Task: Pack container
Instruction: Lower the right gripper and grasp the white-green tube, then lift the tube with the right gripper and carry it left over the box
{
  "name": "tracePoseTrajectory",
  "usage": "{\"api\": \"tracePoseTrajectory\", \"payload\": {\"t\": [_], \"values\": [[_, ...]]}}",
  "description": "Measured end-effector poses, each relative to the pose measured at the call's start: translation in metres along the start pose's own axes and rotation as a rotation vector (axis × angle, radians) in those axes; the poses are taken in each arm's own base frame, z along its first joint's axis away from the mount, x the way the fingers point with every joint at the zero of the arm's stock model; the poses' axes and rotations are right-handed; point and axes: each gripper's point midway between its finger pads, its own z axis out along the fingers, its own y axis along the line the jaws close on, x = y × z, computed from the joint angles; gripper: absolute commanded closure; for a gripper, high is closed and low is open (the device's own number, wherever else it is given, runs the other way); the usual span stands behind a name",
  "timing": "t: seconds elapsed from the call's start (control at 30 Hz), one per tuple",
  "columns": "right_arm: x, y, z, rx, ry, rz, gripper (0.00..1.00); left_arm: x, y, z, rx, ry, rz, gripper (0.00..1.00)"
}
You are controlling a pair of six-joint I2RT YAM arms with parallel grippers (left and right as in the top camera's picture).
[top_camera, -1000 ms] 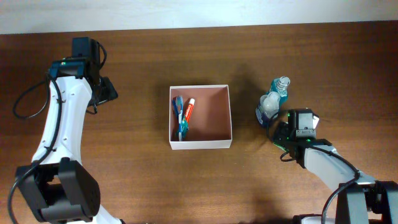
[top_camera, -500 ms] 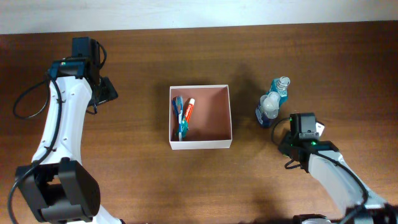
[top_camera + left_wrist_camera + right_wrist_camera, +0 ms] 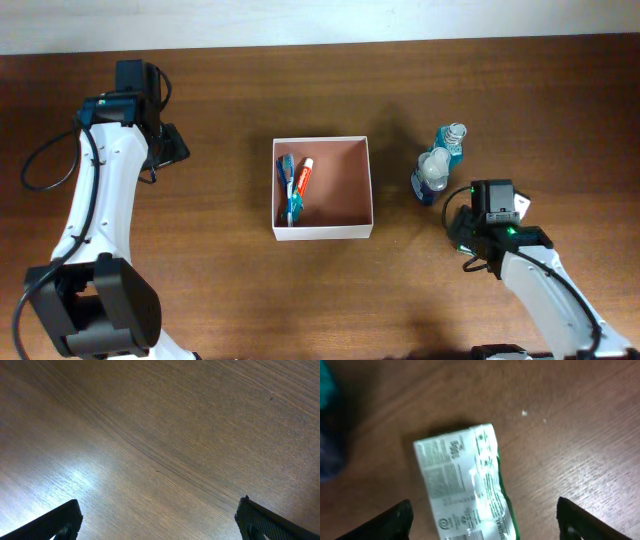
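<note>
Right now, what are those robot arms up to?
They are packing toiletries into the container. A toothbrush and a toothpaste tube already lie inside. The right pincer hangs open over a white and green packet on the table, near the teal bottle, not gripping it. The left pincer is open too, holding nothing, far off to the side.

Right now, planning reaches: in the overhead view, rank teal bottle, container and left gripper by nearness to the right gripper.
1. teal bottle, just beside the right gripper.
2. container, mid-table.
3. left gripper, across the table.
</note>
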Motion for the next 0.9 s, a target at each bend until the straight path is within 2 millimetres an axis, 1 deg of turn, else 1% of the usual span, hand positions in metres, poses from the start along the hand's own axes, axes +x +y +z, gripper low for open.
{"api": "tracePoseTrajectory", "payload": {"t": [0.17, 0.23, 0.3, 0.33, 0.37, 0.4, 0.57, 0.67, 0.7, 0.73, 0.83, 0.9], "values": [[0.012, -0.003, 0.016, 0.041, 0.062, -0.021, 0.15, 0.000, 0.000, 0.000, 0.000, 0.000, 0.000, 0.01], [0.018, -0.004, 0.022, 0.057, 0.089, -0.030, 0.16, 0.000, 0.000, 0.000, 0.000, 0.000, -0.001, 0.01], [0.021, -0.005, 0.027, 0.069, 0.108, -0.038, 0.27, 0.000, 0.000, 0.000, 0.000, 0.000, 0.000, 0.01], [0.021, -0.004, 0.028, 0.068, 0.108, -0.037, 0.41, 0.000, 0.000, 0.000, 0.000, 0.000, 0.000, 0.00], [0.020, -0.004, 0.028, 0.068, 0.108, -0.037, 0.51, 0.000, 0.000, 0.000, 0.000, 0.000, 0.000, 0.01], [0.021, -0.003, 0.029, 0.069, 0.112, -0.035, 0.57, 0.000, 0.000, 0.000, 0.000, 0.000, 0.000, 0.01], [0.018, -0.004, 0.028, 0.080, 0.107, -0.041, 0.63, 0.000, 0.000, 0.000, 0.000, 0.000, 0.000, 0.01], [0.012, -0.007, 0.025, 0.097, 0.085, -0.045, 0.80, 0.000, 0.000, 0.000, 0.000, 0.000, 0.000, 0.00], [0.006, -0.007, 0.022, 0.103, 0.067, -0.043, 0.85, 0.000, 0.000, 0.000, 0.000, 0.000, 0.000, 0.01], [0.001, -0.006, 0.020, 0.103, 0.048, -0.041, 0.87, 0.000, 0.000, 0.000, 0.000, 0.000, 0.000, 0.01], [-0.002, -0.006, 0.017, 0.103, 0.051, -0.039, 0.87, 0.000, 0.000, 0.000, 0.000, 0.000, 0.000, 0.00], [0.004, -0.009, 0.015, 0.116, 0.079, -0.048, 0.87, 0.000, 0.000, 0.000, 0.000, 0.000, 0.000, 0.01]]}}
